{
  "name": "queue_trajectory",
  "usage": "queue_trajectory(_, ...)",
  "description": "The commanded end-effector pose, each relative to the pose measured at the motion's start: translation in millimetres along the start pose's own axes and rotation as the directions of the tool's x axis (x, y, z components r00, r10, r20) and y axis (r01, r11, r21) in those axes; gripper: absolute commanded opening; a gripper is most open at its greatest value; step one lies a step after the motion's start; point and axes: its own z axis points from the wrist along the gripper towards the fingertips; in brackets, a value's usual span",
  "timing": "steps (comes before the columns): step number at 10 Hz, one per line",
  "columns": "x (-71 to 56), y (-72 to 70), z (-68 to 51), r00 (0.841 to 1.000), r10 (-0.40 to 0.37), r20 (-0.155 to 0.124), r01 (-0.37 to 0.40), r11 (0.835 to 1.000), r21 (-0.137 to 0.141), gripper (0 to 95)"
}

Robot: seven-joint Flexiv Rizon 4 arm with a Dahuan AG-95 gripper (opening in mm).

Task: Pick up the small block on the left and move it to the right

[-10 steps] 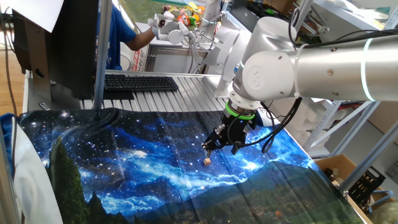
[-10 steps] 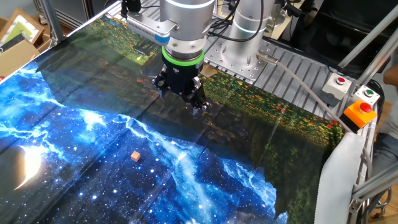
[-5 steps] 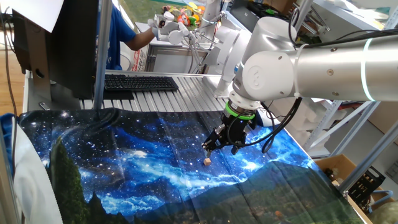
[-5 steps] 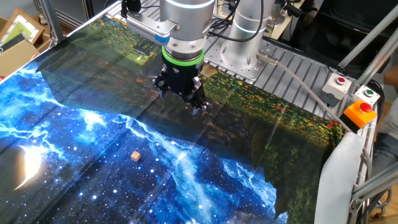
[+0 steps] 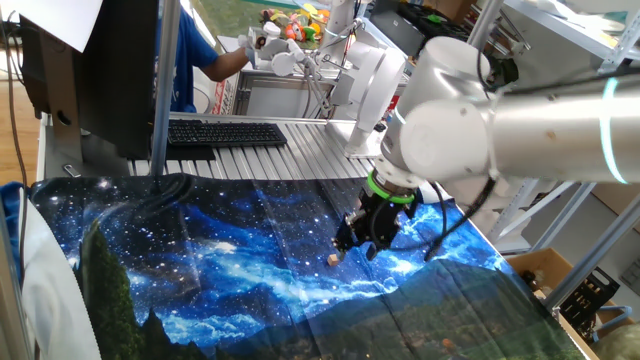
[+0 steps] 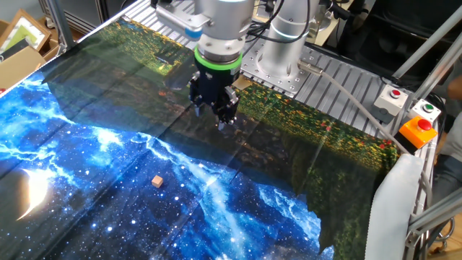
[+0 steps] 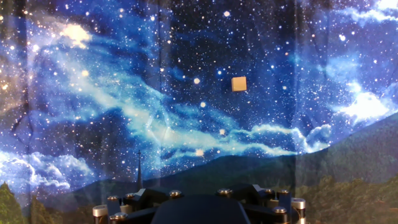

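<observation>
The small block (image 5: 333,260) is a tiny tan cube lying on the galaxy-print cloth (image 5: 200,270). It also shows in the other fixed view (image 6: 157,181) and in the hand view (image 7: 239,84), right of centre. My gripper (image 5: 358,244) hangs above the cloth just right of the block in one fixed view, its fingers spread and holding nothing. In the other fixed view the gripper (image 6: 219,117) is well up and to the right of the block. The hand view shows only the dark gripper body (image 7: 199,208) at the bottom edge; the fingertips are out of sight.
A black keyboard (image 5: 225,133) lies on the metal table behind the cloth, near a person in blue (image 5: 200,50). The arm's base (image 6: 281,68) stands at the cloth's far edge. A button box (image 6: 417,131) sits at the right. A cardboard box (image 5: 545,268) is on the floor.
The arm has swung and the gripper has shifted a little, lower and toward the block in one fixed view. The block has not moved.
</observation>
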Motion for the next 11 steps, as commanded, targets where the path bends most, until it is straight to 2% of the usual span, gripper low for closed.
queue_trajectory(1,1.7,0.7,1.5,1.0,0.003,-0.005,-0.003,1.0,-0.012,0.0)
queue_trajectory(6,10.3,0.0,3.6,1.0,-0.004,-0.007,0.004,1.0,-0.027,0.0)
queue_trajectory(11,11.0,-0.2,3.3,1.0,0.007,-0.009,-0.007,1.0,-0.027,0.0)
